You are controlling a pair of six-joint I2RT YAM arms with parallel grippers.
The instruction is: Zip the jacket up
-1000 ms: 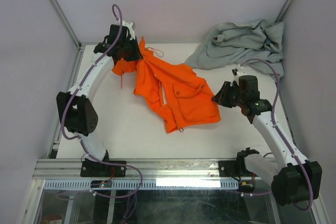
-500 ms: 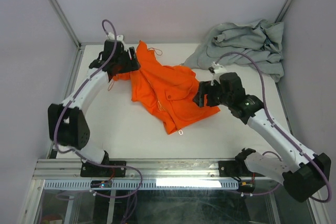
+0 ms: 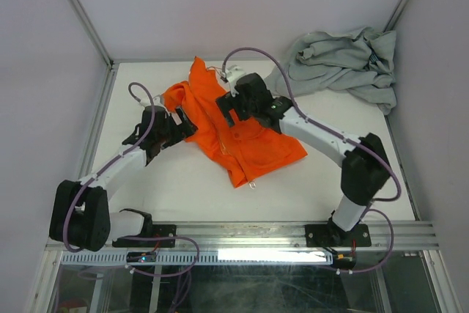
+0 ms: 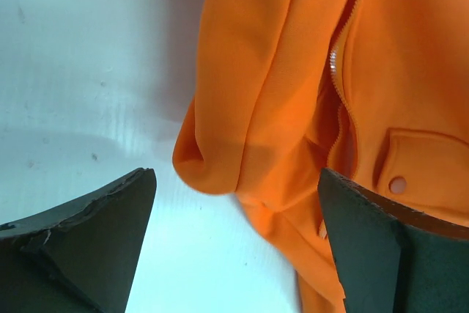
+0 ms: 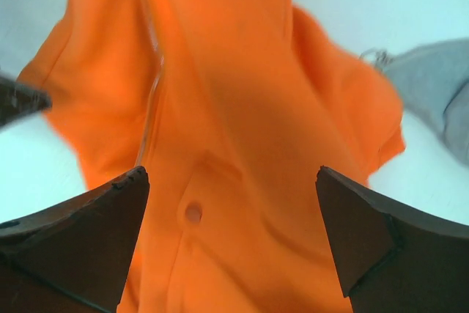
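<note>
The jacket (image 3: 253, 148) sits crumpled mid-table (image 3: 176, 181), a bit toward the back, with the grey garment (image 3: 341, 60) in the far right corner, its near end almost reaching the jacket. Both grippers are spread wide and holding nothing: the left gripper (image 3: 179, 119) is just beside the jacket's left edge and the right gripper (image 3: 229, 111) hangs over its upper middle.

You're dealing with soft, floppy fabric. It looks light, so it'll bunch and drag instead of staying put, and a pinch will likely grab more than one layer. In the left wrist view there's a thick rolled fold (image 4: 249, 108) right in front of the fingers (image 4: 110, 210), and the zipper (image 4: 335, 71) runs just past it, half buried in a crease. The right wrist view shows the zipper line (image 5: 152, 100) too, next to a pocket snap (image 5: 193, 212).

I can't pick out the slider in any view. I'd pinch the hem right at the zipper's bottom end to anchor it, then flatten things out so you can find the pull.
</note>
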